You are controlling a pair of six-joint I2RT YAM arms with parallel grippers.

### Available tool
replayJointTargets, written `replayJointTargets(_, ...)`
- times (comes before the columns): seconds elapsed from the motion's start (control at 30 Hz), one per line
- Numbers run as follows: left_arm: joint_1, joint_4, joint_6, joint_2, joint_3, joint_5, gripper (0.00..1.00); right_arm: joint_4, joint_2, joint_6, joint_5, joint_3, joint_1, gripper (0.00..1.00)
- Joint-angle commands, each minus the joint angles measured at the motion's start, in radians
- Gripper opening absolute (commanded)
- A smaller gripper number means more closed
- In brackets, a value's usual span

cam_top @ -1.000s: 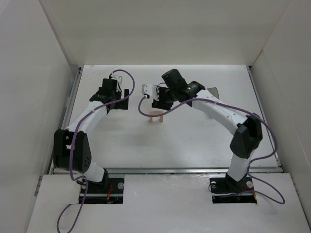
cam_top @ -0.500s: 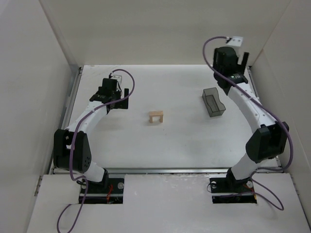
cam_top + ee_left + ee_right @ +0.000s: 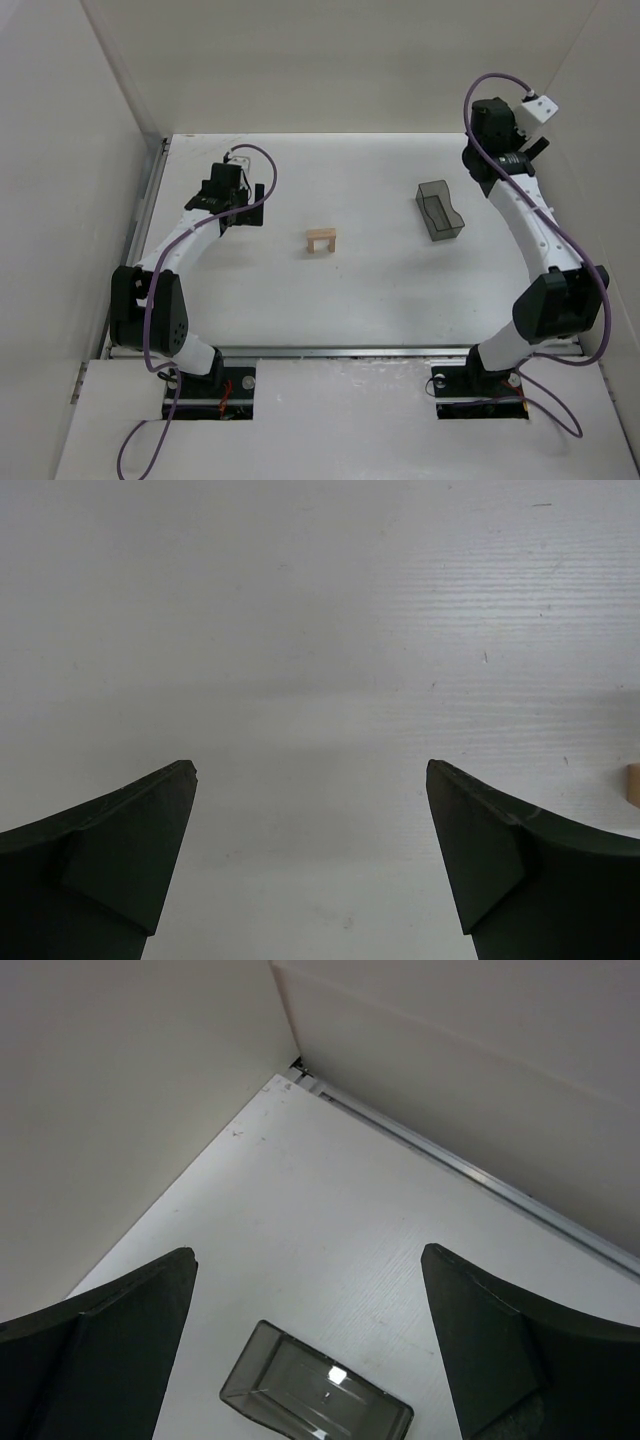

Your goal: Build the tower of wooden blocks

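The tiny light-tan wooden block arch (image 3: pixel 321 241) stood alone, nothing touching it. The left gripper (image 3: pixel 310 770) and right gripper (image 3: pixel 308 1252) both gaped wide, holding nothing.

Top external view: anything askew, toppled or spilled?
Nothing stands out. The wood block tower stands as a neat arch, plank across two uprights; the grey container sits upright, apart from it. The left gripper and right gripper are open, empty.

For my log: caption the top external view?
Wood block arch stands mid-table, grey container to its right, left gripper and right gripper apart from it.
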Motion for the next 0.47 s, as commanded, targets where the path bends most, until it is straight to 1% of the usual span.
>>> replayJointTargets(0.0,0.003,0.017,-0.008,-0.044,-0.012,-0.013,0.99,-0.068,0.019,0.074,0.036,0.086,0.001,1.0)
replayJointTargets(0.17,0.003,0.017,-0.008,-0.044,-0.012,-0.013,0.99,-0.124,0.04,0.107,0.046,0.108,0.001,1.0)
replayJointTargets(0.43,0.003,0.017,-0.008,-0.044,-0.021,-0.004,0.99,-0.148,0.03,0.141,0.024,0.108,0.001,1.0)
